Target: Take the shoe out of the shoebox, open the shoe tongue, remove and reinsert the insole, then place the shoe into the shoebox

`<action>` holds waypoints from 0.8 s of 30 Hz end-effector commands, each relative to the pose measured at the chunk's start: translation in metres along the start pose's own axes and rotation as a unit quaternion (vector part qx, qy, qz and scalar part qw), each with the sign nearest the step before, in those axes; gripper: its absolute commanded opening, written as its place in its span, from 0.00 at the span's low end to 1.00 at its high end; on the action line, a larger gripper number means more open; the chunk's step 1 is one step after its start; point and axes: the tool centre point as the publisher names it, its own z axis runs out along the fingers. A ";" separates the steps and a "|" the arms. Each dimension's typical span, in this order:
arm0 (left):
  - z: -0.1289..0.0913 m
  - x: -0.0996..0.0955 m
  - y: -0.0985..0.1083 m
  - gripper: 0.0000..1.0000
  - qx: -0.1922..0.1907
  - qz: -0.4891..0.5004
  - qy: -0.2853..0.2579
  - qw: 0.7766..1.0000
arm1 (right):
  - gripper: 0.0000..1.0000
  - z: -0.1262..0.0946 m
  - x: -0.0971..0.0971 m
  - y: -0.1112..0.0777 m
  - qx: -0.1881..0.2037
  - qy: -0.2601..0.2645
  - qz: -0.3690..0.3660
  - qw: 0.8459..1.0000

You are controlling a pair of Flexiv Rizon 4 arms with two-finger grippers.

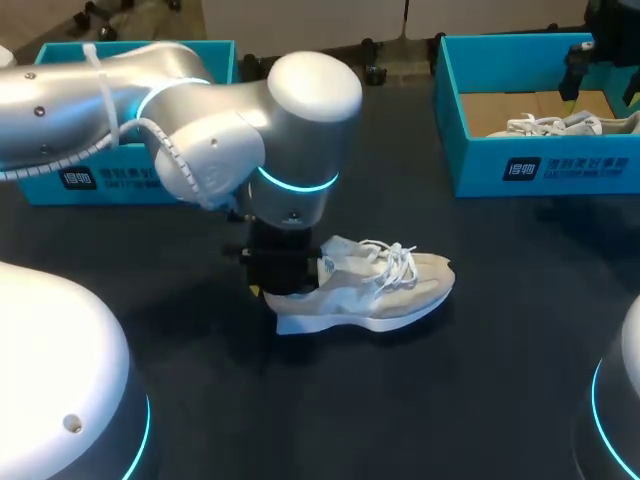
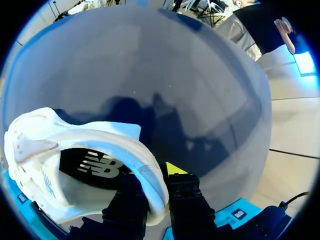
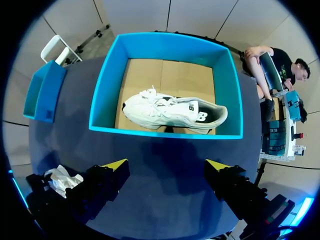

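Observation:
A white and beige shoe (image 1: 375, 290) lies on its sole on the dark table, toe pointing right. My left gripper (image 1: 272, 285) is shut on its heel. In the left wrist view the gripper (image 2: 156, 192) pinches the heel collar (image 2: 150, 175), one finger inside the shoe (image 2: 55, 150) and one outside; the black insole (image 2: 97, 167) lies in it. My right gripper (image 3: 166, 167) hangs open above the near side of the teal shoebox (image 3: 165, 42), holding nothing. A second white shoe (image 3: 175, 111) lies in that box. The head view shows this box (image 1: 540, 165) at the back right.
Another teal box (image 1: 130, 175) stands at the back left behind my left arm, and it is also in the right wrist view (image 3: 47, 90). Bare dark table (image 1: 450, 400) spreads in front of the shoe.

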 end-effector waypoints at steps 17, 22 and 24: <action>0.019 -0.005 0.000 0.65 0.001 0.011 0.028 1.000 | 1.00 0.000 0.000 0.000 -0.001 0.000 0.000 1.000; 0.009 -0.004 -0.004 0.96 0.002 0.016 0.019 1.000 | 1.00 0.000 0.000 0.000 -0.001 0.000 0.000 1.000; 0.006 -0.004 -0.004 1.00 0.003 0.017 0.016 1.000 | 1.00 0.000 0.000 0.000 -0.001 0.000 0.000 1.000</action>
